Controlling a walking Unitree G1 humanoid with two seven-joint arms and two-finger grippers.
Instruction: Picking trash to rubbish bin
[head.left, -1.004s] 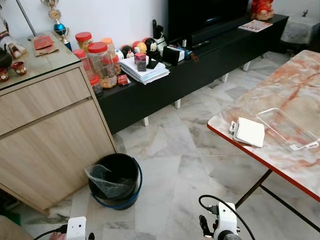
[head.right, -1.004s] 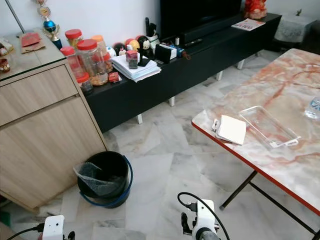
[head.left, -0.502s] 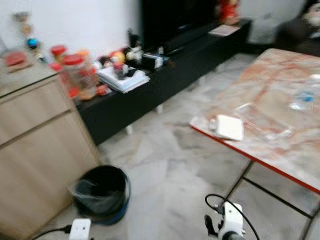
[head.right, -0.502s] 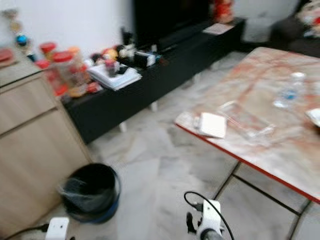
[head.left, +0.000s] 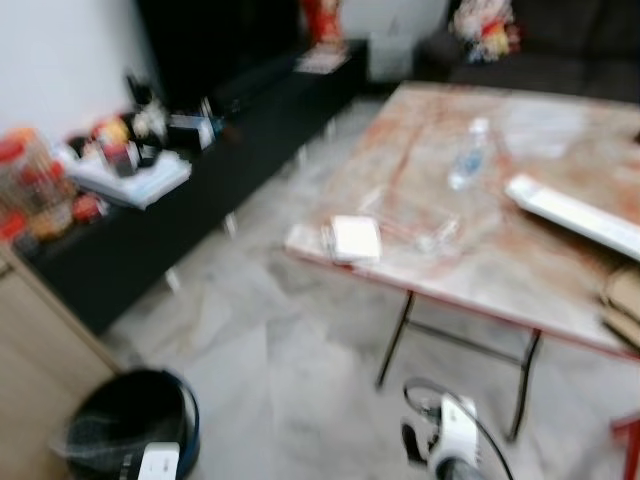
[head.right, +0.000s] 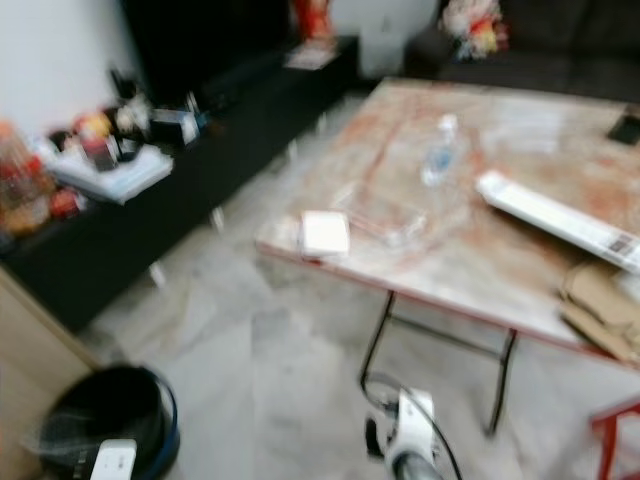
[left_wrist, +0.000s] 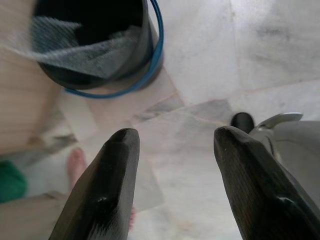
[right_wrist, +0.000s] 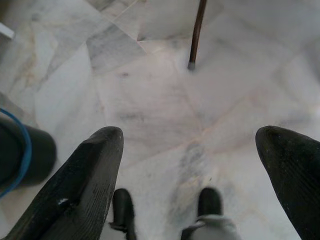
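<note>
1. Rubbish bin (head.left: 130, 425): round black bucket with a blue rim band and a crinkled clear liner, standing on the marble floor (head.left: 270, 370) at lower left, beside a wooden cabinet (head.left: 30, 380).
2. Left end effector (left_wrist: 172, 185): two matte black fingers spread apart, empty, above the floor near the bin.
3. Right end effector (right_wrist: 190, 180): fingers wide apart, empty, over veined tiles.
4. Worktop (head.left: 520, 250): reddish marbled slab on thin metal legs, carrying a white square pad (head.left: 355, 238), a clear plastic bottle (head.left: 468, 160) and a long white box (head.left: 575, 213).
</note>
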